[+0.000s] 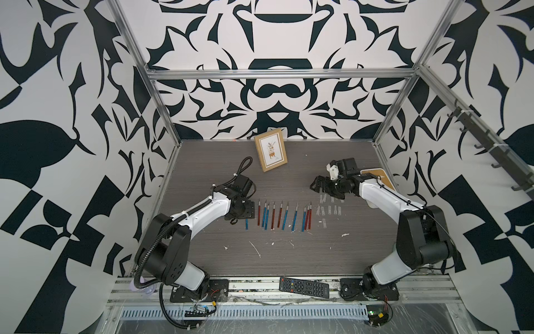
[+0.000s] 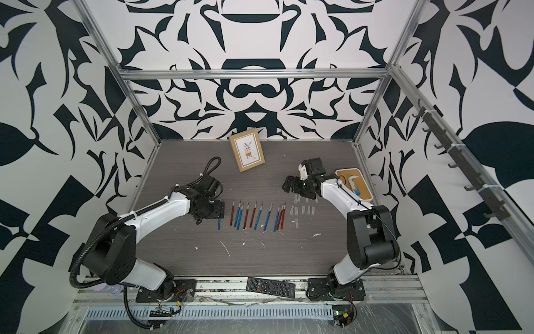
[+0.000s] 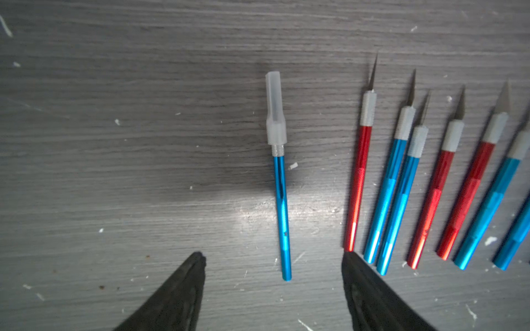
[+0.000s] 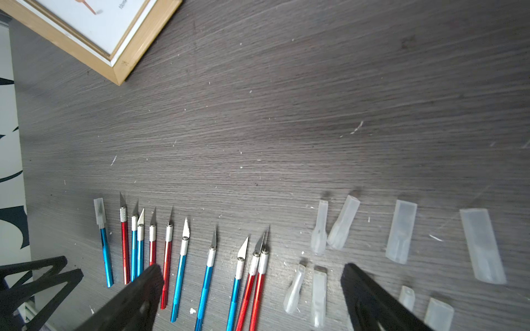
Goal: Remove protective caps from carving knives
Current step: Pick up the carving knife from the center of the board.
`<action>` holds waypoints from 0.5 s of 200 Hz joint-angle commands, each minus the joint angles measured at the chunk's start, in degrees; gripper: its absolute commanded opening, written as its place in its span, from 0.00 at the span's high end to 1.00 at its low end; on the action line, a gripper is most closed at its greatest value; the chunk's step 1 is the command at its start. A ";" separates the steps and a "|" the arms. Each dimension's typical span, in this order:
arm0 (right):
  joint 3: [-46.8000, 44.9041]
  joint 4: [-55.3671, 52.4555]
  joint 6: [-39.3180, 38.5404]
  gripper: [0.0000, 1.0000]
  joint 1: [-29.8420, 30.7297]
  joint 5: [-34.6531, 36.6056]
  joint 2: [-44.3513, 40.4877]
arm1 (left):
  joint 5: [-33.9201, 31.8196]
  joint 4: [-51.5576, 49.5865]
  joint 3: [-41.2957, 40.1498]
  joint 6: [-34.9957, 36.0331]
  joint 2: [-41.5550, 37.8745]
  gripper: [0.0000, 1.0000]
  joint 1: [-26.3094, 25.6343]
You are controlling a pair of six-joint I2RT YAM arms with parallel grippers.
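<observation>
The left claw (image 3: 272, 255) was open wide and held nothing. The blue capped knife (image 3: 281, 200) lay between its fingers (image 3: 183, 286), at the 9 o'clock end of the knife row (image 1: 284, 215). The right claw (image 4: 252, 269) was wide too, near loose caps (image 4: 401, 232).

Black-white patterned walls (image 1: 274, 34), grey tabletop (image 1: 289, 260)

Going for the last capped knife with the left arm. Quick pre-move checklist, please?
1. Is the cap seated on the blue knife: ok.
2. Is the left gripper open, with its fingers either side of the handle: ok.
3. Clearance to the red knife: cannot tell; one finger's tip sits by its end.
4. Is the right gripper open and empty: ok.
5. Are the loose caps apart from the bare knives: ok.
</observation>
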 commanded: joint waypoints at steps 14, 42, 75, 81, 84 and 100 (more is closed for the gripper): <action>1.96 0.14 0.23 0.00 -0.13 -0.35 -1.58 | 0.29 0.21 -0.59 -0.59 1.86 0.34 0.14; 1.83 0.23 0.29 0.00 -0.13 -0.18 -1.69 | 0.87 0.41 -0.28 -0.33 3.65 0.37 0.15; 1.56 0.20 0.29 0.01 -0.14 -0.03 -1.80 | 0.54 0.73 -0.30 -0.22 5.44 0.47 0.14; 1.55 0.21 0.21 0.01 -0.06 -0.09 -1.79 | 0.73 0.98 -0.31 -0.23 5.74 0.49 0.14; 1.56 0.17 0.22 0.01 -0.12 -0.09 -1.78 | 0.85 1.04 -0.28 -0.21 5.96 0.50 0.16; 1.73 0.12 0.13 0.01 -0.10 -0.09 -1.79 | 1.15 1.35 -0.10 -0.21 6.91 0.53 0.17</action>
